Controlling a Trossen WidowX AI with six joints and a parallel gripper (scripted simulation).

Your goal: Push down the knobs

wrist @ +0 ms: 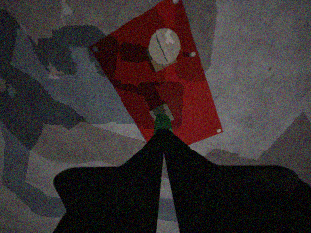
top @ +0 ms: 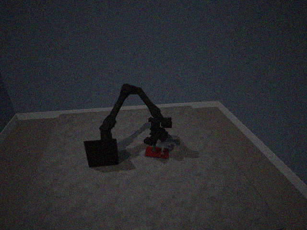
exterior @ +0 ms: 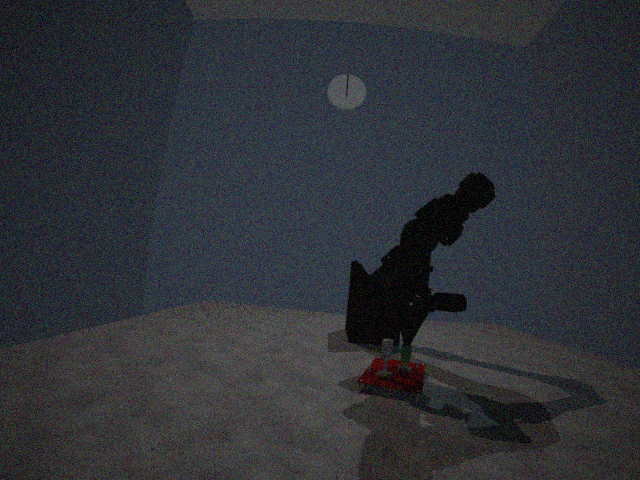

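Wrist view looks down on the table (wrist: 262,73), where the red circuit board (wrist: 199,104) lies tilted across the frame. Above it the gripper (wrist: 162,141) has its fingers pressed together, gripping nothing, their tips right over the green knob (wrist: 161,122). The pale knob (wrist: 164,45) sits apart, near the board's far end.
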